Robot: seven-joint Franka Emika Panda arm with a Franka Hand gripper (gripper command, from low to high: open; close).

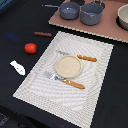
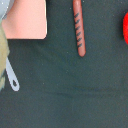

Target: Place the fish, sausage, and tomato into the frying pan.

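Exterior view: a white fish (image 1: pixel 17 67), red tomato (image 1: pixel 30 48) and dark sausage (image 1: pixel 43 34) lie apart on the black worktop (image 1: pixel 15 22), beside a striped placemat (image 1: pixel 95 75). The frying pan (image 1: pixel 69 9) sits on a pink board (image 1: pixel 102 27), next to a grey pot (image 1: pixel 92 13). The claw is out of frame.

Wrist view: the sausage (image 2: pixel 78 27) lies in the upper middle of the view, the tomato (image 2: pixel 125 27) at the frame's edge. The pan's handle (image 2: pixel 12 76) shows; the claw is apart.
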